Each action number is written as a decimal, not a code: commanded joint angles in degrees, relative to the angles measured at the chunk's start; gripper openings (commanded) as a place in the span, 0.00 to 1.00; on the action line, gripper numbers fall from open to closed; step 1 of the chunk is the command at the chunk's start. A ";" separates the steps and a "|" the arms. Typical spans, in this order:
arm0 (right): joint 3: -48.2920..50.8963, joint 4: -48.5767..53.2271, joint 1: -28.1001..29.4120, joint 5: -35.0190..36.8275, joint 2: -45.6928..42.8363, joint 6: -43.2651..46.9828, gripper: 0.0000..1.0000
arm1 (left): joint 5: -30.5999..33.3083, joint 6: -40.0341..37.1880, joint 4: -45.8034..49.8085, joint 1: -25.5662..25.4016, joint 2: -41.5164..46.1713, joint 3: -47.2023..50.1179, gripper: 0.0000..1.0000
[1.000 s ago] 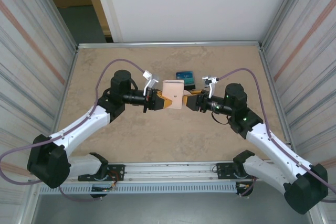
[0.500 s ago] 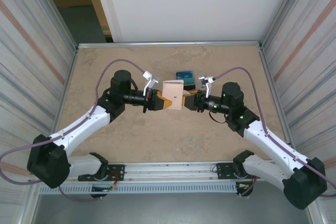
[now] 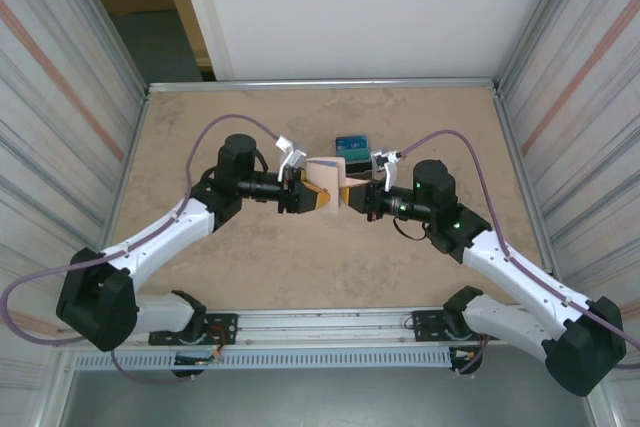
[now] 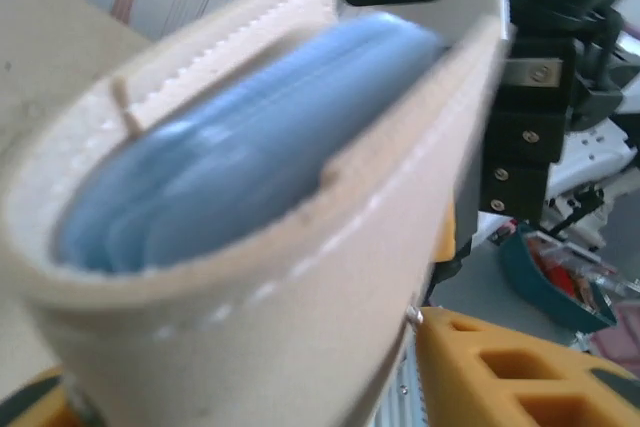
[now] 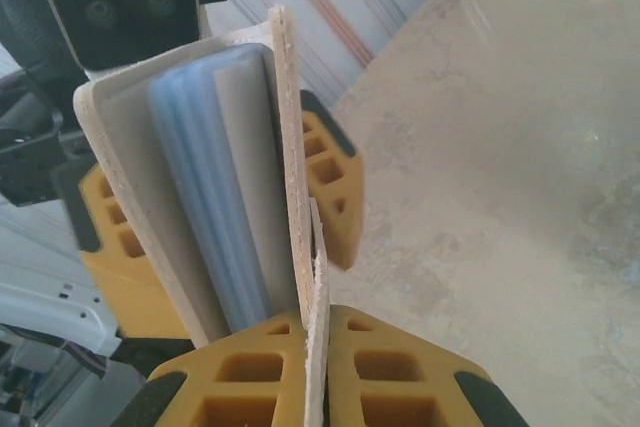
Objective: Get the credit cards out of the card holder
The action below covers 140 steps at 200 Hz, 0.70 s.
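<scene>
Top external camera: the two arms met over the middle of the tan table [image 3: 220, 127], with the beige card holder [image 3: 326, 173] standing upright between the left gripper [image 3: 312, 195] and the right gripper [image 3: 348, 193]. The right wrist camera showed the right gripper's yellow fingers [image 5: 450, 377] pressed together on a thin flap of the holder, pinching its edge. The left gripper's yellow fingers [image 5: 340, 247] stood spread, one on either side of the holder's body; whether they pressed against its walls could not be told. In the blurred left wrist view the holder gaped open at its mouth. A stack of pale blue credit cards [image 4: 240, 162] sat inside the pocket, their rounded ends reaching close to the rim. In the top view a small teal and black object sat on the table just beyond the holder, apart from both grippers.
</scene>
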State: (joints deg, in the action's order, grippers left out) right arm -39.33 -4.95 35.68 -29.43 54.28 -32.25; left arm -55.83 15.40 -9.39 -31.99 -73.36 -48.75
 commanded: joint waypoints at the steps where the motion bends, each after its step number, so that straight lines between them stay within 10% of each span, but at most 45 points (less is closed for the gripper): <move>1: -2.99 4.49 0.02 6.12 -1.55 1.17 0.00 | 4.23 -0.47 2.09 -0.38 -1.53 -0.68 0.62; 92: -5.17 10.67 2.07 13.66 1.21 0.70 0.00 | 7.83 1.70 -0.63 -4.39 -6.37 -2.25 0.84; 140: -5.66 10.77 2.37 14.67 2.14 0.67 0.00 | 12.96 0.77 3.41 -4.66 -5.59 -2.99 0.54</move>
State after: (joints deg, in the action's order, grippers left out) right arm -42.65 6.63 37.54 -16.27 56.01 -32.29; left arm -44.80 17.30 -7.68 -35.86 -79.96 -49.10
